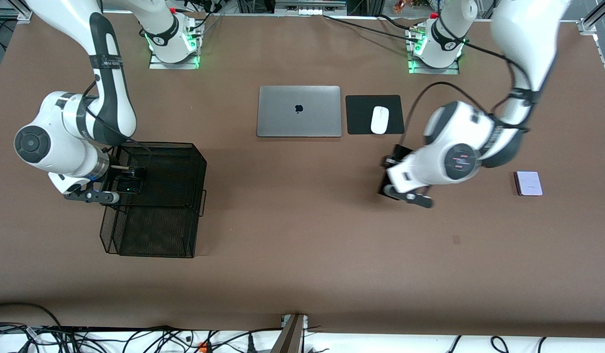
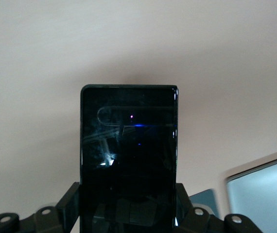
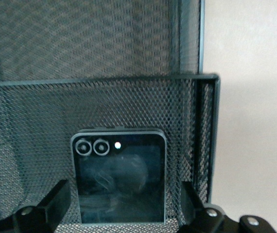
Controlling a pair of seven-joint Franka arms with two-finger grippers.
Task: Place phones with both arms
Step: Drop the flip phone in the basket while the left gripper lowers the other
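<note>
The right gripper [image 1: 128,185] sits inside the upper tier of the black mesh tray [image 1: 184,162] at the right arm's end of the table; its fingers [image 3: 56,201] stand apart on either side of the small squarish black phone [image 3: 119,177], clear of its edges, and the phone lies flat on the mesh floor, close to the tier's front wall and one side wall; the lower tier [image 1: 150,235], nearer to the front camera, juts out past the upper one.

The left gripper [image 1: 398,189] hangs well above bare brown table [image 1: 302,235], nearer to the front camera than the mouse pad [image 1: 361,115] and white mouse [image 1: 379,120]; its jaws are clamped on the long slim black phone [image 2: 129,160], gripping its two long edges near one end, the rest of the slab reaching out free.

The pale lilac phone [image 1: 528,183] lies flat toward the left arm's end, well apart from that gripper, with open table all round it; the closed silver laptop [image 1: 299,111] lies beside the mouse pad; wide bare table separates the tray from the left gripper.
</note>
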